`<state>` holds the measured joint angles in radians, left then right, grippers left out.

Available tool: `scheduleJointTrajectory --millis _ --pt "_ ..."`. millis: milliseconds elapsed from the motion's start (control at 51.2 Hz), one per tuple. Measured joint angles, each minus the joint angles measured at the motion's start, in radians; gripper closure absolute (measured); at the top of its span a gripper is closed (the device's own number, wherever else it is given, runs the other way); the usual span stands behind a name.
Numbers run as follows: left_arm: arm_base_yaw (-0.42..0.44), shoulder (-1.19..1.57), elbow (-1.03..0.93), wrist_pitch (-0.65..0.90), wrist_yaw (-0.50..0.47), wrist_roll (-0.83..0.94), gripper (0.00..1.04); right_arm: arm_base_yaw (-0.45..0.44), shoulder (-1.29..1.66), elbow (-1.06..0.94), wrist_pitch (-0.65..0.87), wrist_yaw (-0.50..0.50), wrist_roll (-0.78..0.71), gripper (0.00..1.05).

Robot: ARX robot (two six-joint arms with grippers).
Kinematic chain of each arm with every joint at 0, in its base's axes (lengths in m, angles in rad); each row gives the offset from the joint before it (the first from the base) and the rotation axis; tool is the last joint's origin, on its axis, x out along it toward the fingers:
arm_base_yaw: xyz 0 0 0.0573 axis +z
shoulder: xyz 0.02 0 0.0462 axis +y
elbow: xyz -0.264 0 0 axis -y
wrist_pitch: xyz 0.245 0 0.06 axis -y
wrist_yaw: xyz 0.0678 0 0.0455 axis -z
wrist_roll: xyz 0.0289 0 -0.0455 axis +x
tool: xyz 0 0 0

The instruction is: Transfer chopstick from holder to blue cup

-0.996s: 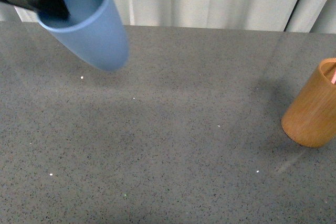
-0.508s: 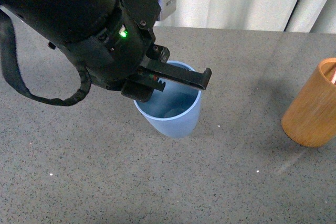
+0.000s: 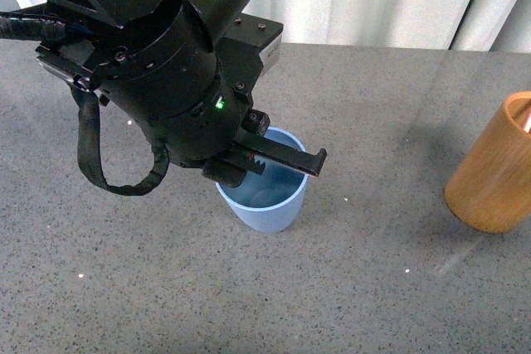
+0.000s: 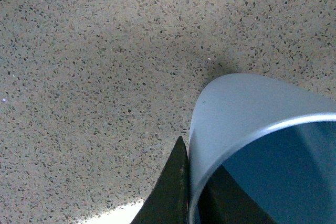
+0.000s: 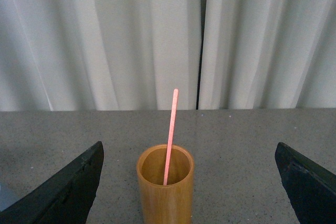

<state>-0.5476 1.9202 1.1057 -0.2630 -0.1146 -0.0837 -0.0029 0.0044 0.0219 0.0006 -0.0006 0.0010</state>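
Grey bench (image 3: 373, 288), white curtains (image 5: 105, 35) behind. Right end effector (image 5: 189, 150), wide open, faces the holder (image 5: 165, 198) at lower middle; the chopstick (image 5: 170, 135) stands upright inside. Left end effector (image 3: 261, 167) pinches the blue cup (image 3: 270, 213) by its rim.

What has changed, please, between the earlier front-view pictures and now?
The left gripper, clamped on the blue cup by its rim, carried it from the far left, raised and tilted, down to mid-table, now nearly upright. It has not let go. The holder and its chopstick stayed put at the right.
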Motion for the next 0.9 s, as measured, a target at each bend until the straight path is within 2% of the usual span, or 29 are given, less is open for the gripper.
scheduleJointTrajectory --millis 176,195,293,332,430,645,684,742,801,899 --pt "-0.013 0.002 0.003 0.000 0.005 -0.008 1.00 0.000 0.000 0.000 0.000 0.000 0.000 0.10" --pt "-0.015 0.002 0.005 -0.001 0.010 -0.010 0.94 0.000 0.000 0.000 0.000 0.000 0.000 0.10" --pt "-0.016 0.002 0.017 -0.009 0.019 -0.021 0.76 0.000 0.000 0.000 0.000 0.000 0.000 0.10" --pt "-0.016 0.002 0.019 -0.011 0.019 -0.024 0.73 0.000 0.000 0.000 0.000 0.000 0.000 0.10" --pt "-0.010 -0.008 0.034 -0.020 0.021 -0.025 0.53 0.000 0.000 0.000 0.000 0.000 0.000 0.10" --pt "0.047 -0.122 0.023 -0.002 0.018 -0.025 0.12 0.000 0.000 0.000 0.000 0.000 0.000 0.10" --pt "0.064 -0.159 0.001 0.033 0.014 -0.029 0.06 0.000 0.000 0.000 0.000 0.000 0.000 0.10" --pt "0.099 -0.239 -0.060 0.132 0.010 -0.063 0.08 0.000 0.000 0.000 0.000 0.000 0.000 0.10" --pt "0.143 -0.366 -0.176 0.309 -0.064 -0.092 0.07 0.000 0.000 0.000 0.000 0.000 0.000 0.10" --pt "0.189 -0.536 -0.338 0.505 -0.160 -0.126 0.07 0.000 0.000 0.000 0.000 0.001 0.000 0.10"
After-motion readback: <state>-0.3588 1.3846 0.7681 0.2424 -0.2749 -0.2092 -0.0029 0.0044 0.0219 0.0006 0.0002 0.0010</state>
